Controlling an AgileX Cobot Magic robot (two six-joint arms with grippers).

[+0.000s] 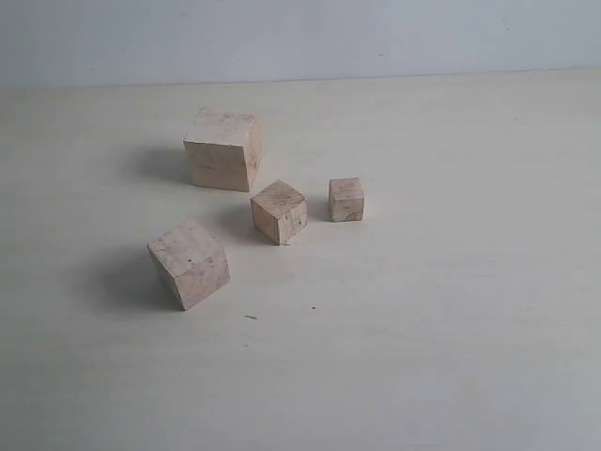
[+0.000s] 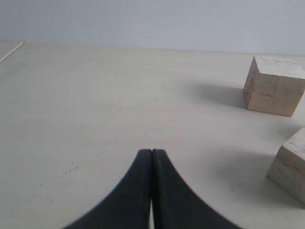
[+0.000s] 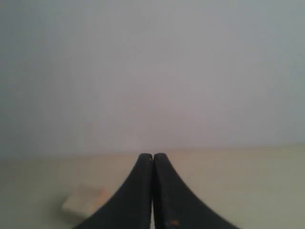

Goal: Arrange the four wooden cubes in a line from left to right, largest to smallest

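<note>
Four pale wooden cubes sit on the table in the exterior view. The largest cube (image 1: 223,148) is at the back left, and the second largest (image 1: 189,262) lies turned at the front left. The third cube (image 1: 279,210) is in the middle, with the smallest cube (image 1: 346,199) to its right. Neither gripper appears in that view. My left gripper (image 2: 152,151) is shut and empty, well apart from a big cube (image 2: 275,85) and a nearer cube (image 2: 290,164). My right gripper (image 3: 153,155) is shut and empty; a blurred pale cube (image 3: 85,199) lies well below and ahead of it, and I cannot tell which one.
The light wood-tone table (image 1: 451,310) runs back to a plain pale wall (image 1: 376,38). A table edge (image 2: 12,51) shows at one corner of the left wrist view. Small dark specks (image 1: 252,317) mark the surface in front of the cubes.
</note>
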